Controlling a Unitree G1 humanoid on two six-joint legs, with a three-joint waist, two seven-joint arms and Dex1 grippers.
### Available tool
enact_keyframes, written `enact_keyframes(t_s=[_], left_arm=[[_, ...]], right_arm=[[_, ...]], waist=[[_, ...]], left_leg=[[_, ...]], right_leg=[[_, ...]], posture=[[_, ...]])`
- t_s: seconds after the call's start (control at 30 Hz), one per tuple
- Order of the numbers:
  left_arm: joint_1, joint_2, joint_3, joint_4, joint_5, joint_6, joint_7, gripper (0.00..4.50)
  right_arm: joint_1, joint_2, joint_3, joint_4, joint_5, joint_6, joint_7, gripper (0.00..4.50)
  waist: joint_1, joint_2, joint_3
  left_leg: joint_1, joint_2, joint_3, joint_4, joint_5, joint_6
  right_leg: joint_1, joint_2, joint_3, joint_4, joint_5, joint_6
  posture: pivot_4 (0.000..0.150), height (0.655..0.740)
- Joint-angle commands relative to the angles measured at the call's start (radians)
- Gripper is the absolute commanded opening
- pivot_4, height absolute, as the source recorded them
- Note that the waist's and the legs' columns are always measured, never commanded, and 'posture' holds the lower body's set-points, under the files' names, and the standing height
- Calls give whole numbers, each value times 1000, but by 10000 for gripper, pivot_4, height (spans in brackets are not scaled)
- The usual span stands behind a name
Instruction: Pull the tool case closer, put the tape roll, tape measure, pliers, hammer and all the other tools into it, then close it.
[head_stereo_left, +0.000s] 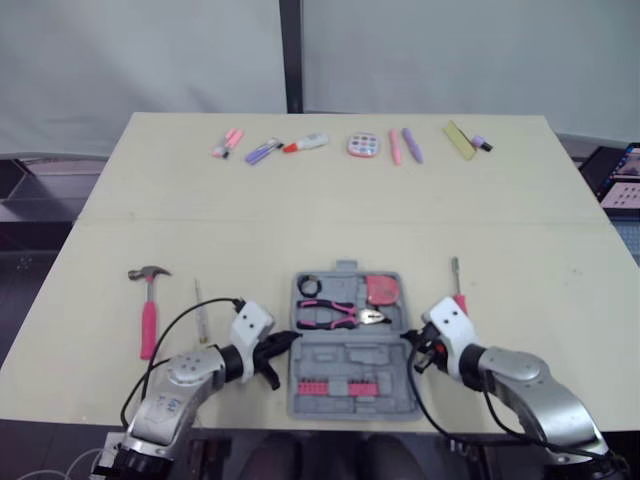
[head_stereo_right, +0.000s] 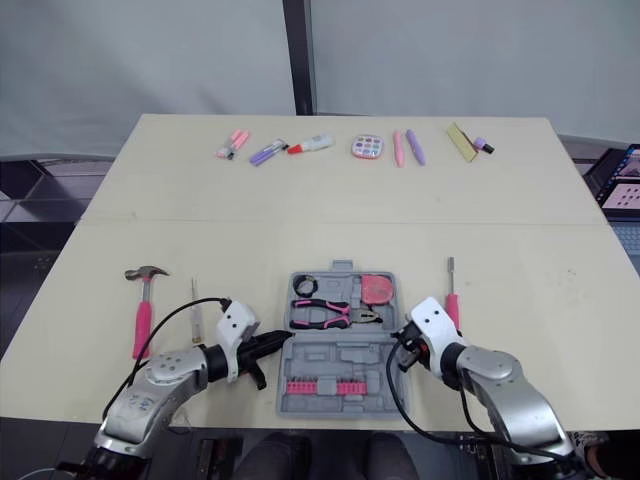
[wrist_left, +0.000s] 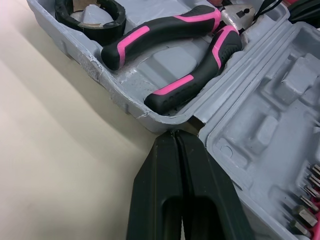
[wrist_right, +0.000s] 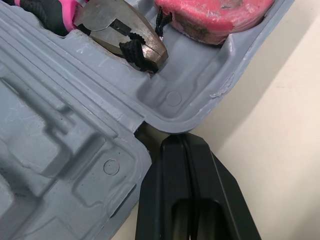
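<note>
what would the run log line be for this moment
case: open grey plastic tool case | inside: black tape roll, pink tape measure, pink-black pliers | on table: pink-handled hammer | left gripper: shut at hinge | right gripper: shut at hinge

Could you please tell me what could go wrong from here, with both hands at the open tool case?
1. The hammer, the left screwdriver and the right screwdriver lie on the table outside the tool case; closing it now would leave them out.
2. The left hand and right hand are shut, tips at the hinge seam; a push there might wedge them or skew the case.
</note>
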Motion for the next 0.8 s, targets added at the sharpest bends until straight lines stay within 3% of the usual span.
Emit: enact_keyframes(t_s=[0.03,0.8], left_arm=[[-19,-16,-11,-13,0,-30,-2,931],[-45,-28,4,41,11,-67,14,931]], right_arm=[[-11,12,18,14,-8,-15,-14,0],[-57,35,43,55,-31,-24,-13,0]], waist=[[0,0,0],[-5,-2,-1]], left_leg=[[0,0,0,0,0,0],[1,0,0,0,0,0]], right_leg=[[0,0,0,0,0,0],[0,0,0,1,0,0]], posture=[[1500,7134],[1500,7134]])
